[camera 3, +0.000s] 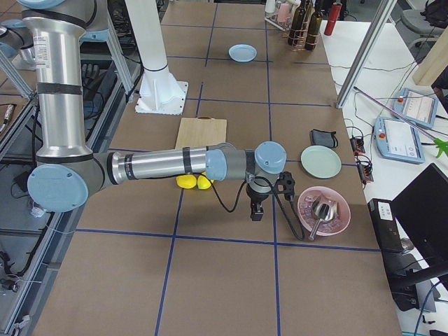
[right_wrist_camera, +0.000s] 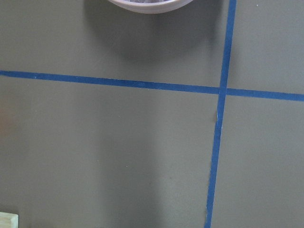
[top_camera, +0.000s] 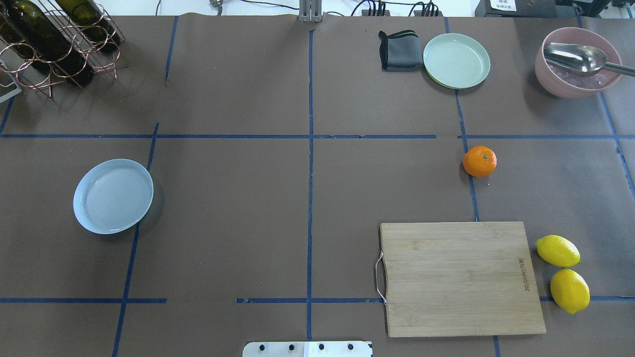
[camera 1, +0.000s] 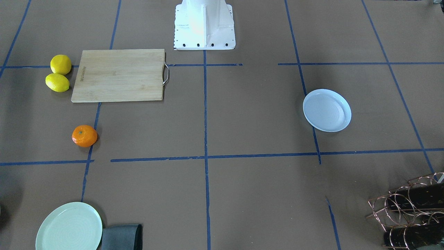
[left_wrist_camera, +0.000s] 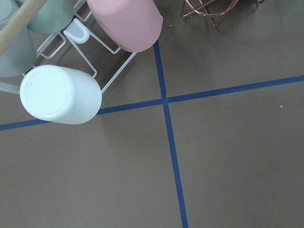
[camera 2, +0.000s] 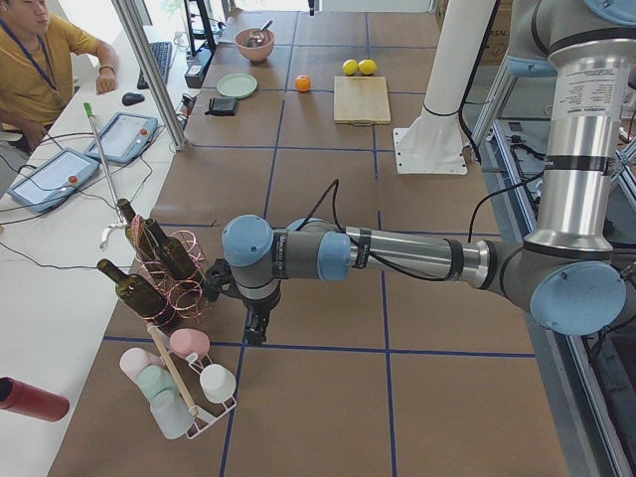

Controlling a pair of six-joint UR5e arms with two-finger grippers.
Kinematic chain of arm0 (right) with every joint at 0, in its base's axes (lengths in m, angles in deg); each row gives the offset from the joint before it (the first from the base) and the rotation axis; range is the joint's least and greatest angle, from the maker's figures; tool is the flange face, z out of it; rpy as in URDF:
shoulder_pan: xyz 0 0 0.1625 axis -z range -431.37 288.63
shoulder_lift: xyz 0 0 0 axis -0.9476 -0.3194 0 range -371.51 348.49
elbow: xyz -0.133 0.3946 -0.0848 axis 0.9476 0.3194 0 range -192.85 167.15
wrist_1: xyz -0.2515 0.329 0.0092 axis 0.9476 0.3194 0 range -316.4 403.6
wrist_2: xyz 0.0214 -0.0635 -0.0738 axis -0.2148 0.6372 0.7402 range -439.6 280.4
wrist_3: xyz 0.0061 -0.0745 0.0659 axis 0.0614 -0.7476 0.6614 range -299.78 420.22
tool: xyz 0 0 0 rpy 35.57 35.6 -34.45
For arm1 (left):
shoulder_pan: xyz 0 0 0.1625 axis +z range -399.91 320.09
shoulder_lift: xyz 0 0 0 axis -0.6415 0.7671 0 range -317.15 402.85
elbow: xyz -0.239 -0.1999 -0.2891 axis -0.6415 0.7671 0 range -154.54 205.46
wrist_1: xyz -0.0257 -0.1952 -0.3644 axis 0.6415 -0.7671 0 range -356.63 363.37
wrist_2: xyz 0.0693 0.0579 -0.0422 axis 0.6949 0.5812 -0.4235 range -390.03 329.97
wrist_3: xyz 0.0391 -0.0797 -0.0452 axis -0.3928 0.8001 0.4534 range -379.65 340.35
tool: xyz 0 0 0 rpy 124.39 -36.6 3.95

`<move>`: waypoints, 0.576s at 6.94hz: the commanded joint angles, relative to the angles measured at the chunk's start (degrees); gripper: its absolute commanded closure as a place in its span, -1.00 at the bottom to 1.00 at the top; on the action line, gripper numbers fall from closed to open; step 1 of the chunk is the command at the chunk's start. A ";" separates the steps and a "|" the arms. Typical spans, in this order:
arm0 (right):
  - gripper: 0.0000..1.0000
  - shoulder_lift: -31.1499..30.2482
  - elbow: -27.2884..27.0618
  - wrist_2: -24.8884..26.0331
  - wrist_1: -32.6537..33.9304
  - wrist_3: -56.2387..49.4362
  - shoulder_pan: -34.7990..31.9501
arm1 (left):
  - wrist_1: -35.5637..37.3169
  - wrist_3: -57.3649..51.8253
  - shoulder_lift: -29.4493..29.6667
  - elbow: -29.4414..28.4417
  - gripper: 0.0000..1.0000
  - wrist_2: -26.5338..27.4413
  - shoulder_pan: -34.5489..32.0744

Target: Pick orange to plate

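Smooth bamboo board (top_camera: pixel 461 277): you've got glossy round orange (top_camera: pixel 479 161) beyond it, ringed pale-blue plate (top_camera: pixel 113 196) well apart across blue-taped brown paper (top_camera: pixel 238 223); can't tell whether left gripper (camera 2: pixel 255 332) or right gripper (camera 3: pixel 257 212) is open.

This is a robot lab. The big table (top_camera: pixel 238 208) wears brown paper marked with blue tape lines (top_camera: pixel 310 198). Big metal robot arms (camera 2: pixel 417 256) reach over the table. Beside the table, a man (camera 2: pixel 40 60) sits by control tablets (camera 2: pixel 124 136) with red buttons.

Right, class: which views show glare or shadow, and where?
Exterior front-facing: the robot base is blown out white. Overhead exterior: the plate throws a soft shadow rightwards; the spoon glints. Right wrist-mounted: soft shadow below the pink bowl.
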 commanded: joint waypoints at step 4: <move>-1.00 -0.09 -0.26 0.00 0.00 0.00 0.09 | -0.44 0.69 -0.40 2.53 -1.00 0.27 0.53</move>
